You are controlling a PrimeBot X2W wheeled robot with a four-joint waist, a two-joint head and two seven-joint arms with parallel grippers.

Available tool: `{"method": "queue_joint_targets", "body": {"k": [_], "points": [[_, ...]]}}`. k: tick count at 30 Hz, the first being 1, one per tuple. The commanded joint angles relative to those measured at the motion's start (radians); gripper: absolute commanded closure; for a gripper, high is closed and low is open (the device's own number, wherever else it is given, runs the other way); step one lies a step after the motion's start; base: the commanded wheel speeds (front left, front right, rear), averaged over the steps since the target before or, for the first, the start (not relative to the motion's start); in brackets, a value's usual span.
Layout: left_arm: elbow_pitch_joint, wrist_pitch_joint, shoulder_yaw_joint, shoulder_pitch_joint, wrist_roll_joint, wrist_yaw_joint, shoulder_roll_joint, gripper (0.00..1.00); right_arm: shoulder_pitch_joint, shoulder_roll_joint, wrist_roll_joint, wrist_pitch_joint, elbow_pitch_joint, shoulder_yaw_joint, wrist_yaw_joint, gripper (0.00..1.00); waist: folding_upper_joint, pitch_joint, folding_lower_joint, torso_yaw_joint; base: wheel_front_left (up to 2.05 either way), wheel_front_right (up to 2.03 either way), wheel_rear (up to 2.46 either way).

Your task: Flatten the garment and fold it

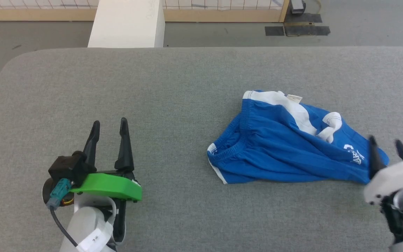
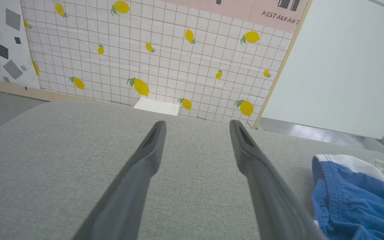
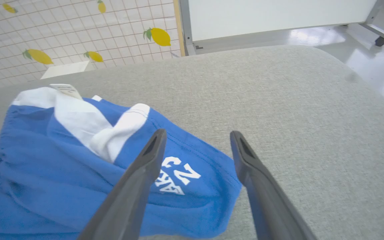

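Observation:
The bright blue shorts (image 1: 278, 147) lie crumpled on the grey table, right of centre, white side stripe bunched on top and white lettering near the right hem. My right gripper (image 1: 385, 143) stands open at the lower right, hovering over that printed hem corner; in the right wrist view the gripper (image 3: 197, 136) has its fingers straddling the hem edge of the shorts (image 3: 62, 166), with the print between them. My left gripper (image 1: 110, 126) is open and empty at the lower left, well apart from the cloth. The left wrist view catches the gripper (image 2: 197, 128) and the shorts' waistband (image 2: 345, 196) at right.
The grey padded table (image 1: 152, 87) has rounded corners and wide bare fabric around the shorts. Beyond its far edge stand a white block (image 1: 128, 22) and a lemon-patterned tiled wall (image 2: 162, 50). A white panel on a wheeled frame (image 3: 278, 16) stands behind.

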Motion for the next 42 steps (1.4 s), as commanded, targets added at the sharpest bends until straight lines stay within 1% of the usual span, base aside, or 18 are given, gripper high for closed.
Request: {"method": "queue_joint_targets", "body": {"k": [1,4,7,11,14,15,16,17,19,22,28,29,30,31,33,36,39,42], "points": [[0.004,-0.004,-0.002,0.008,-0.003,-0.006,-0.003,0.0,0.007,0.001,0.016,-0.009,-0.019,0.033,-0.002,0.0,0.0,-0.004,0.0,-0.002,0.0,0.0,0.0],[0.007,-0.004,-0.009,0.006,-0.005,-0.005,-0.003,0.0,-0.002,0.001,0.031,0.006,-0.037,0.086,-0.002,0.0,0.0,-0.005,0.0,0.0,0.0,0.0,0.0],[0.005,-0.004,-0.018,0.001,-0.007,-0.005,-0.003,0.0,-0.043,0.001,0.024,0.046,-0.013,0.11,-0.002,0.0,0.0,0.004,0.0,0.007,0.0,0.0,0.0],[0.002,-0.004,-0.021,-0.01,-0.007,-0.007,-0.003,0.0,-0.141,0.001,-0.007,0.165,0.086,0.121,-0.002,0.0,0.0,0.024,0.0,0.022,0.0,0.0,0.0],[0.004,-0.004,-0.023,-0.016,-0.009,-0.009,-0.003,0.0,-0.206,0.001,-0.037,0.239,0.161,0.105,-0.002,0.0,0.0,0.037,0.0,0.033,0.0,0.0,0.0],[0.004,-0.004,-0.025,-0.017,-0.01,-0.009,-0.003,0.0,-0.226,0.001,-0.046,0.265,0.186,0.098,-0.002,0.45,0.0,0.04,0.0,0.037,0.0,0.0,0.0],[0.004,-0.004,-0.027,-0.018,-0.012,-0.008,-0.003,0.0,-0.241,0.001,-0.056,0.28,0.203,0.091,-0.002,0.61,0.0,0.042,0.0,0.041,0.0,0.0,0.0],[0.004,-0.004,-0.029,-0.018,-0.014,-0.007,-0.003,0.0,-0.255,0.001,-0.071,0.293,0.219,0.088,-0.002,1.0,0.0,0.044,0.0,0.044,0.0,0.0,0.0],[0.007,-0.004,-0.033,-0.019,-0.017,-0.006,-0.003,0.0,-0.27,0.001,-0.09,0.298,0.235,0.071,-0.002,1.0,0.0,0.046,0.0,0.049,0.0,0.0,0.0],[0.011,-0.004,-0.037,-0.016,-0.022,-0.003,-0.003,0.0,-0.265,0.001,-0.09,0.274,0.227,0.021,-0.002,1.0,0.0,0.041,0.0,0.054,0.0,0.0,0.0],[0.015,-0.004,-0.027,-0.006,-0.026,0.001,-0.003,0.0,-0.156,0.001,-0.036,0.19,0.132,-0.158,-0.002,1.0,0.0,0.019,0.0,0.049,0.0,0.0,0.0],[0.016,-0.004,-0.024,-0.003,-0.026,0.001,-0.003,0.0,-0.127,0.001,-0.025,0.174,0.113,-0.192,-0.002,0.76,0.0,0.015,0.0,0.045,0.0,0.0,0.0],[0.015,-0.004,-0.022,-0.002,-0.026,0.002,-0.003,0.0,-0.101,0.001,-0.02,0.164,0.099,-0.212,-0.002,0.45,0.0,0.011,0.0,0.042,0.0,0.0,0.0],[0.014,-0.004,-0.021,0.001,-0.026,0.002,-0.003,0.0,-0.071,0.001,-0.013,0.152,0.084,-0.235,-0.002,0.0,0.0,0.007,0.0,0.037,0.0,0.0,0.0],[0.011,-0.004,-0.02,0.005,-0.024,0.004,-0.003,0.0,-0.028,0.001,0.006,0.127,0.063,-0.246,-0.002,0.0,0.0,0.002,0.0,0.027,0.0,0.0,0.0],[0.006,-0.004,-0.017,0.008,-0.022,0.005,-0.003,0.0,0.021,0.001,0.037,0.063,0.015,-0.205,-0.002,0.0,0.0,0.0,0.0,0.011,0.0,0.0,0.0],[0.004,-0.004,-0.017,0.005,-0.021,0.002,-0.003,0.0,0.044,0.001,0.04,-0.022,-0.052,-0.109,-0.002,0.0,0.0,0.003,0.0,-0.003,0.0,0.0,0.0],[0.003,-0.004,-0.022,-0.002,-0.021,0.0,-0.003,0.0,0.029,0.001,0.062,-0.062,-0.091,0.045,-0.002,0.0,0.0,0.011,0.0,-0.009,0.0,0.0,0.0]]}}
